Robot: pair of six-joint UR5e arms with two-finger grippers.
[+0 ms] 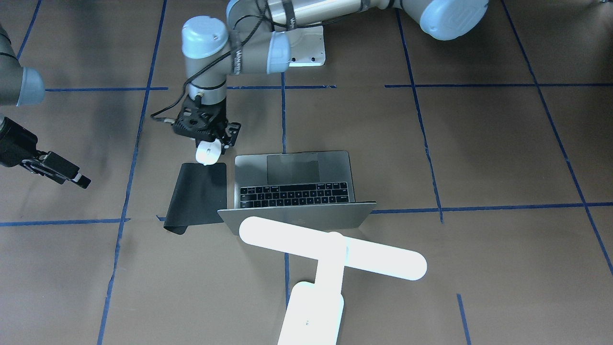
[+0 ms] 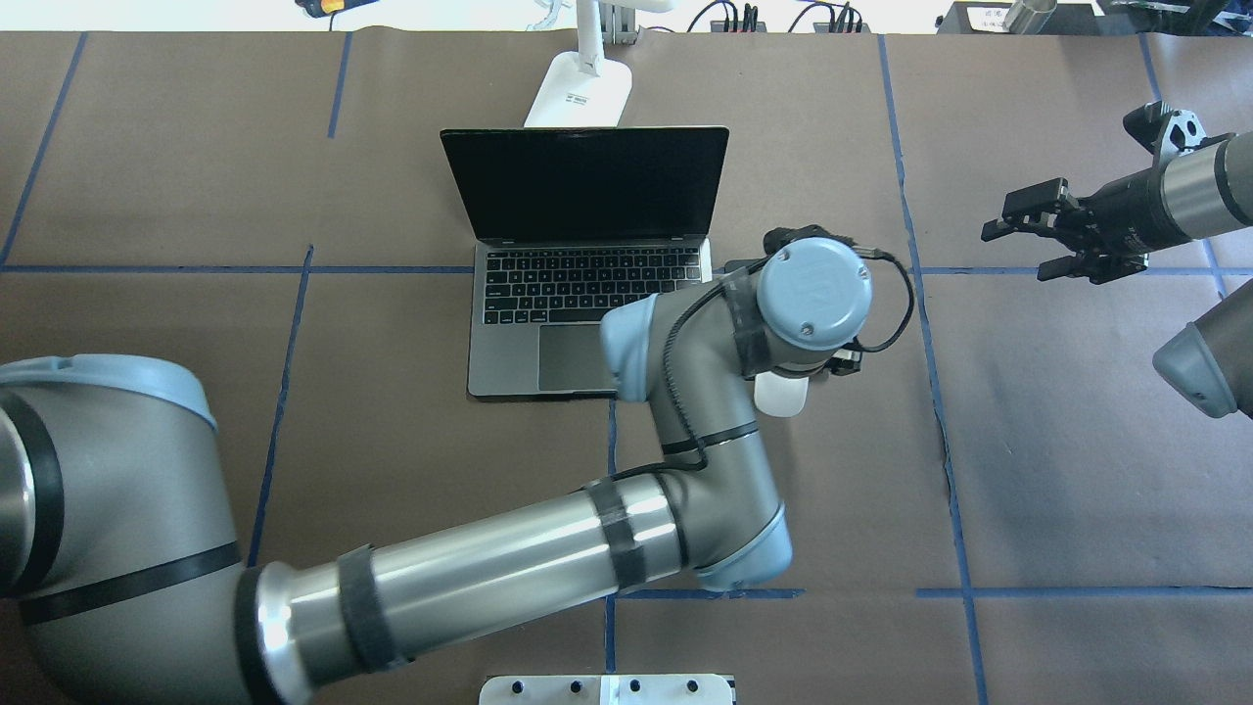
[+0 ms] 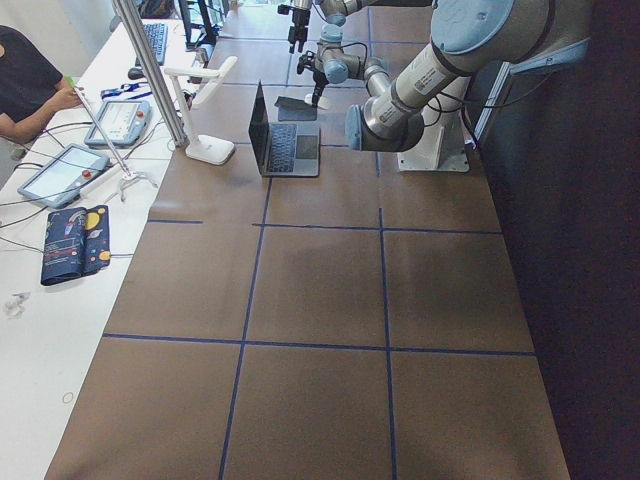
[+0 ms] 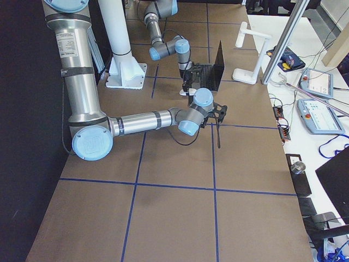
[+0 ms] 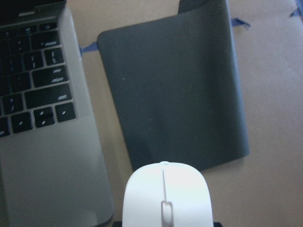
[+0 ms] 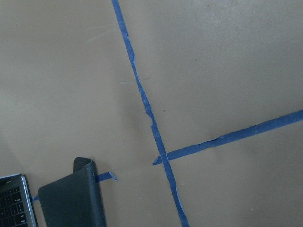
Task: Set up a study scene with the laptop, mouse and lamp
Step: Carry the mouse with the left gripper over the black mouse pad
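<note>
The laptop [image 1: 297, 184] stands open mid-table, also in the overhead view [image 2: 578, 294]. The white lamp [image 1: 330, 254] stands behind its screen, its base [image 2: 578, 93] at the far edge. My left gripper [image 1: 210, 148] reaches across and is shut on the white mouse [image 1: 209, 153], holding it low over the robot-side edge of a black mat [image 1: 198, 196]; I cannot tell if it touches. The left wrist view shows the mouse [image 5: 165, 196], mat [image 5: 175, 90] and laptop corner [image 5: 42, 118]. My right gripper [image 2: 1018, 253] is open and empty, hovering away to the side.
The mat's far corner curls up [image 1: 175, 227] [image 6: 85, 165]. The white bolted robot pedestal [image 1: 306, 48] is at the robot's side. Blue tape lines cross the brown table [image 1: 479, 143]. A side bench with tablets [image 3: 70, 170] and an operator runs along the far edge.
</note>
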